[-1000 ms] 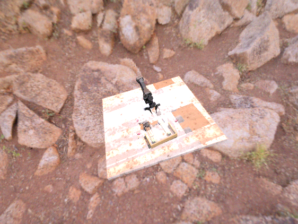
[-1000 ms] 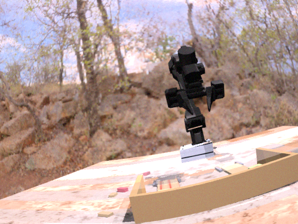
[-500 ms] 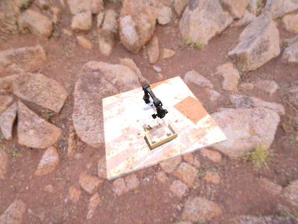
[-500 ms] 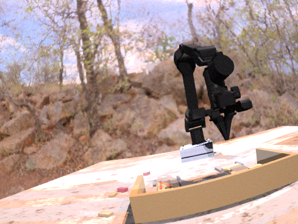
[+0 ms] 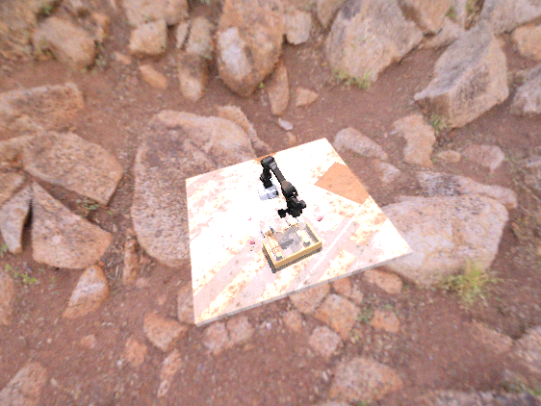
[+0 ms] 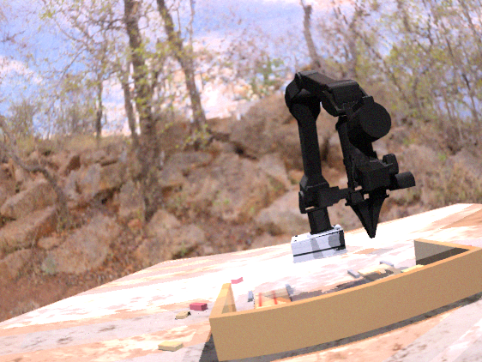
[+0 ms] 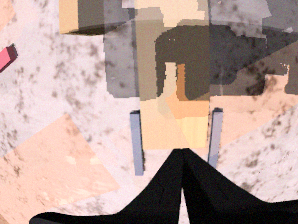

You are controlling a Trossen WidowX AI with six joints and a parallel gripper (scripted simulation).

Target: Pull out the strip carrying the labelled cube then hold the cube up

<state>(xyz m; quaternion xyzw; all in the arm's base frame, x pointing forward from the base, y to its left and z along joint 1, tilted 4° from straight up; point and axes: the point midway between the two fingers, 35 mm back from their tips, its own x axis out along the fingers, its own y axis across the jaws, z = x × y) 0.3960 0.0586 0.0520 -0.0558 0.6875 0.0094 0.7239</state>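
A plain light-wood strip [image 7: 150, 122] [image 6: 372, 271] lies between two blue-grey guides [image 7: 136, 145] [image 7: 215, 135], its near end toward the arm. My gripper [image 7: 180, 155] [image 6: 372, 236] is shut with nothing between its fingertips. It hangs above the table, and in the wrist view its tips overlap the near end of the plain strip. A strip with red lines [image 6: 267, 299] lies at the left end of the enclosure in the exterior view. The front wall hides much of both strips there. I cannot make out the labelled cube or its mark in any view now.
A low wooden wall [image 6: 343, 317] [image 5: 298, 257] encloses the far and side edges of the strips. Pink-red blocks [image 6: 198, 306] [image 6: 237, 280] and small yellowish pieces [image 6: 171, 346] [image 6: 183, 315] lie outside it. Another red block [image 7: 7, 57] shows left in the wrist view.
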